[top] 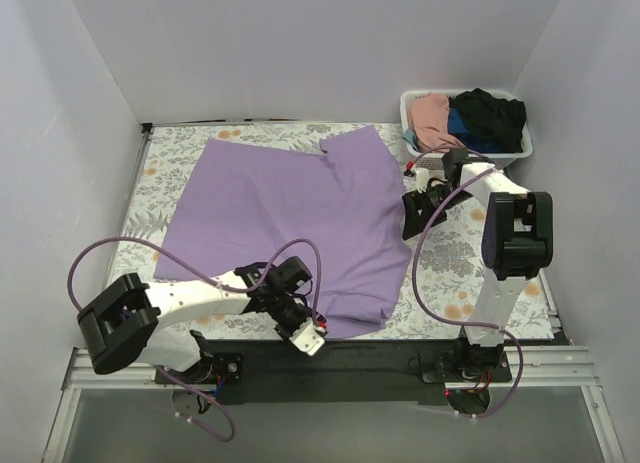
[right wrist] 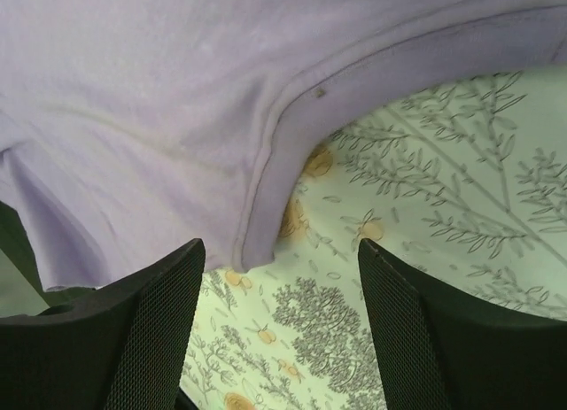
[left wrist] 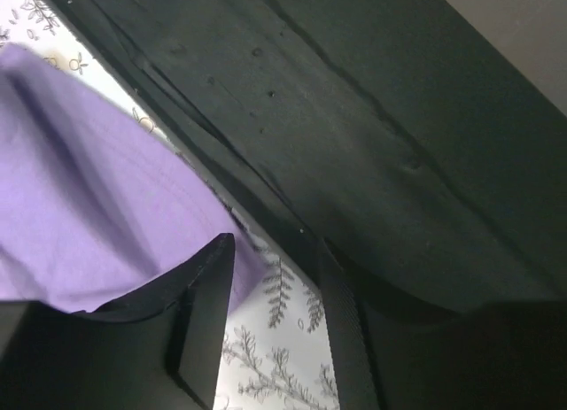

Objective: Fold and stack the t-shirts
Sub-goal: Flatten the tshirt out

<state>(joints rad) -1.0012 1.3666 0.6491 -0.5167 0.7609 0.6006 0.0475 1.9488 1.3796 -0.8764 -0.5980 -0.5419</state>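
Observation:
A large lavender-purple t-shirt [top: 290, 218] lies spread flat on the floral tablecloth. My left gripper [top: 308, 335] is open at the shirt's near hem; in the left wrist view [left wrist: 273, 326] its jaws hold nothing, with the shirt's edge [left wrist: 97, 206] beside the left finger. My right gripper [top: 413, 221] is open at the shirt's right edge; in the right wrist view [right wrist: 282, 330] a sleeve hem [right wrist: 266, 206] lies just ahead of the empty jaws. Pink [top: 432, 118], blue [top: 478, 141] and black [top: 490, 113] shirts sit in a basket.
The white slatted basket [top: 412, 108] stands at the back right corner. A black board [top: 380, 353] runs along the table's near edge, also in the left wrist view [left wrist: 354, 118]. White walls close in the table on three sides.

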